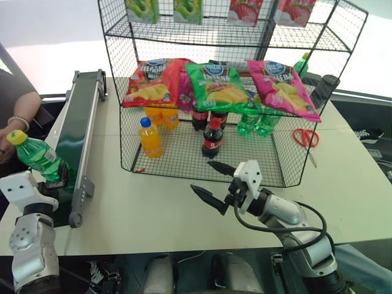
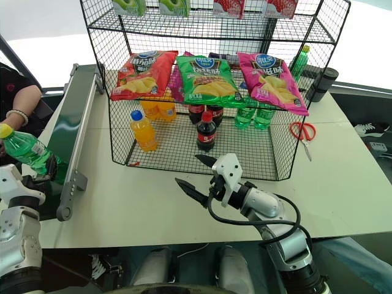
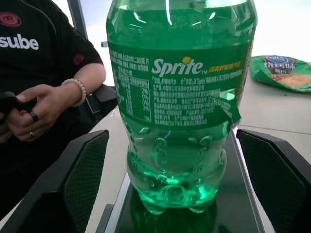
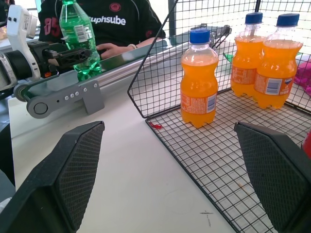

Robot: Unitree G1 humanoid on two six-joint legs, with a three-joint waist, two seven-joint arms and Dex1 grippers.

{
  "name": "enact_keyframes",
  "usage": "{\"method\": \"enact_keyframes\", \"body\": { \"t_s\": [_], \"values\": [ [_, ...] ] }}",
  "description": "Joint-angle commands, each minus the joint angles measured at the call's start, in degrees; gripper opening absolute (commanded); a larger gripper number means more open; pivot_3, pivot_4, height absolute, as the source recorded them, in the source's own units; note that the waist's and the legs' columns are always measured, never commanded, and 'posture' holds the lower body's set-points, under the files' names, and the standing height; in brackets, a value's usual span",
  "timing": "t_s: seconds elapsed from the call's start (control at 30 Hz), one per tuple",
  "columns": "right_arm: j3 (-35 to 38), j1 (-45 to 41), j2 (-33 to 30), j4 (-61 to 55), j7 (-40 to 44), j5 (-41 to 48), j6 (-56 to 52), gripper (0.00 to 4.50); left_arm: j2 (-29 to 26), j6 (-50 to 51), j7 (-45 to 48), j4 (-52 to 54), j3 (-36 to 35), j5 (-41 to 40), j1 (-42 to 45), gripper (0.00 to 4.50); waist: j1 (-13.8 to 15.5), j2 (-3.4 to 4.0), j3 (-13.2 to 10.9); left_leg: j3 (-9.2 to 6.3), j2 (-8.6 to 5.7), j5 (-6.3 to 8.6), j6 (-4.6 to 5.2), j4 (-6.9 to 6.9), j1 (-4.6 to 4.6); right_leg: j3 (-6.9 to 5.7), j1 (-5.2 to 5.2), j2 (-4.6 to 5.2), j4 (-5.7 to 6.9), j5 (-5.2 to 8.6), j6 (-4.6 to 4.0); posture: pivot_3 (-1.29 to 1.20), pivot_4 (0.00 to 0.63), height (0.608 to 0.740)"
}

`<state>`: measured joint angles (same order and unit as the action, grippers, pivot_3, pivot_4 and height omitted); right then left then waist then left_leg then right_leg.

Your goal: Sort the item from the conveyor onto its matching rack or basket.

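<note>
While both grippers gape empty, the green bottle [image 3: 181, 111] reads "Sprite"; a shirt [image 4: 104, 19] reads "suphsube".

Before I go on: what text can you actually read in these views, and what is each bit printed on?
"Sprite": green label of the translucent green plastic soda bottle standing on the dark green conveyor belt.
"sube" and "uphsube": cut-off white lettering on the person's black shirt.
Too small to read: the fine print on that label, the crisp bags' logos, the orange bottles' labels.
</note>
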<state>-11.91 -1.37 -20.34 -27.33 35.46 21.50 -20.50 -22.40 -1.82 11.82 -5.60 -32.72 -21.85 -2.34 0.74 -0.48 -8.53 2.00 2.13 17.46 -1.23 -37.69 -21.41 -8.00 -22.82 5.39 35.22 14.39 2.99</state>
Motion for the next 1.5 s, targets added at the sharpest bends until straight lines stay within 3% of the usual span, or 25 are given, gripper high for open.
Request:
{"method": "enact_keyframes", "body": {
  "t_s": [0.03,0.1,0.17,0.2,0.53,0.77,0.93,1.07,1.27,1.5],
  "values": [
    [0.4,-0.9,0.5,-1.4,0.4,0.7,1.0,4.50,-0.8,-1.1,-0.7,1.4,-1.2,0.3,0.5,4.24,0.0,-0.01,0.0,0.00,0.00,0.00,0.00,0.01,0.00,0.00,0.00,0.00,0.00,0.00,0.00,0.00,0.150,0.735],
    [0.4,-0.9,0.4,-1.3,0.4,0.7,1.1,4.50,-0.7,-1.2,-0.9,1.3,-1.1,0.4,0.6,3.62,0.0,-0.01,0.0,0.00,0.00,0.00,0.00,0.02,0.00,0.00,0.00,0.00,-0.01,0.00,0.00,0.00,0.150,0.735],
    [0.4,-0.9,0.4,-1.3,0.5,0.6,1.1,4.50,-0.6,-1.3,-1.0,1.3,-1.0,0.5,0.6,2.71,0.0,-0.01,0.0,0.01,0.00,0.00,0.00,0.04,0.00,0.00,0.00,0.00,-0.01,0.00,0.00,0.00,0.150,0.735],
    [0.5,-0.9,0.4,-1.2,0.5,0.6,1.1,4.50,-0.5,-1.3,-1.1,1.4,-0.9,0.5,0.6,2.61,0.0,-0.01,0.0,0.01,0.00,0.00,0.00,0.04,0.00,0.00,0.00,0.00,-0.01,0.00,0.00,0.00,0.150,0.735],
    [2.4,-1.6,-0.2,-0.9,0.3,0.4,1.7,4.50,-2.7,-1.2,2.0,7.5,-0.6,-1.1,1.2,2.61,0.0,-0.21,-0.1,0.01,0.00,0.00,0.00,0.07,-0.04,-0.01,-0.05,0.00,-0.02,0.00,0.00,0.00,0.150,0.735],
    [8.0,-2.4,-5.7,-2.2,3.6,3.2,0.3,4.50,-6.8,5.6,10.6,19.6,4.1,-6.1,0.8,2.61,0.1,-0.42,-0.3,0.01,-0.16,0.00,0.00,0.17,-0.07,-0.01,-0.06,0.16,-0.11,0.00,0.00,0.00,0.150,0.735],
    [11.0,-4.4,-9.1,-3.8,6.4,8.6,-3.5,4.50,-10.8,12.8,20.8,27.3,11.8,-11.1,-0.5,2.61,-0.1,-0.42,-0.3,0.03,-0.21,-0.01,0.00,0.39,0.00,0.00,-0.06,0.17,-0.12,-0.01,0.01,0.00,0.150,0.735],
    [10.7,-7.8,-9.0,-5.5,6.1,12.7,-7.7,4.50,-12.7,14.4,29.0,29.2,21.2,-10.2,1.1,2.61,-0.1,-0.17,-0.4,0.05,-0.16,-0.01,0.01,0.50,0.04,0.02,-0.13,0.02,-0.09,0.00,-0.01,0.00,0.150,0.735],
    [6.2,-11.1,-4.8,-4.7,2.2,10.9,-9.3,4.50,-9.1,10.7,39.5,22.8,35.1,-5.9,10.4,2.61,0.1,-0.15,-0.4,-0.03,-0.17,-0.02,0.00,0.46,0.00,-0.01,-0.10,-0.25,-0.09,0.01,-0.03,0.00,0.150,0.735],
    [5.6,-11.3,-3.3,-5.6,0.3,11.5,-11.0,4.50,-4.8,6.0,47.3,15.2,41.6,-2.8,18.7,2.61,0.0,-0.15,-0.4,0.05,-0.23,-0.02,0.01,0.43,0.00,0.05,-0.10,-0.29,-0.09,-0.01,0.00,0.00,0.150,0.735]
  ]
}}
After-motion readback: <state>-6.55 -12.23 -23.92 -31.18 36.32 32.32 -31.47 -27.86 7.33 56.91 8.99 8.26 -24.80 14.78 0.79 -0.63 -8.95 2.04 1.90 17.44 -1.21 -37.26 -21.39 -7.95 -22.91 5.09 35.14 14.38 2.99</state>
